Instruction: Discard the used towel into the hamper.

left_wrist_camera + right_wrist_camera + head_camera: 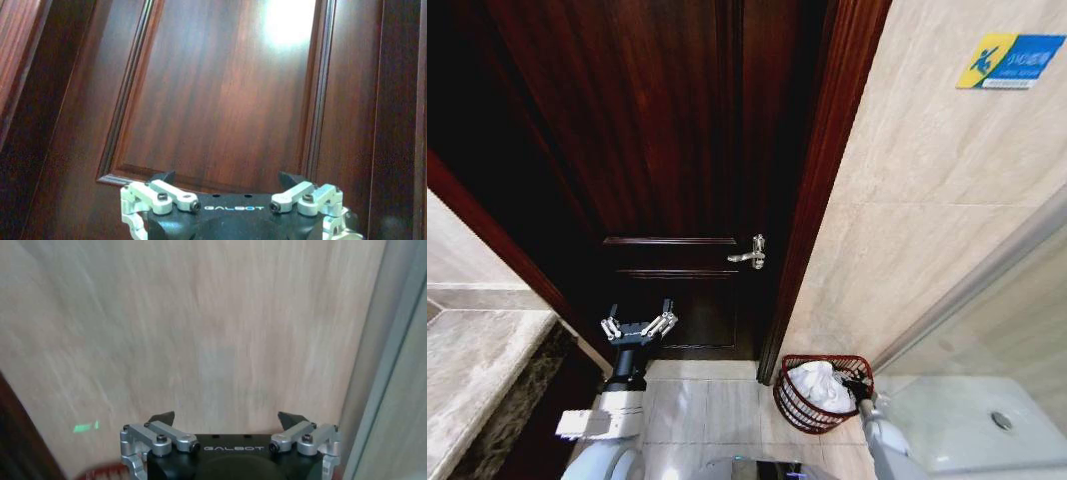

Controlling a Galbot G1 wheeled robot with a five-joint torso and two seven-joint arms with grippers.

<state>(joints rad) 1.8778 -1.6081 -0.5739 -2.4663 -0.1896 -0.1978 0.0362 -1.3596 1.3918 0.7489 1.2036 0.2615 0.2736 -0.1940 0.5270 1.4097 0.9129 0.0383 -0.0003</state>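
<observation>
The hamper (795,398), a dark reddish-brown woven basket, stands on the floor against the tiled wall just right of the door. A crumpled white towel (819,386) lies inside it. My right gripper (859,384) hovers at the hamper's right rim. In the right wrist view the right gripper (227,417) is open and empty, facing the beige wall, with a bit of the hamper's rim (100,473) at the picture's edge. My left gripper (638,323) is raised in front of the door's lower panel. It is open and holds nothing in the left wrist view (227,177).
A dark wooden door (677,150) with a silver handle (749,253) is straight ahead. A stone counter (477,370) is on the left. A glass shower partition (987,270) and a white shower tray (967,420) are on the right.
</observation>
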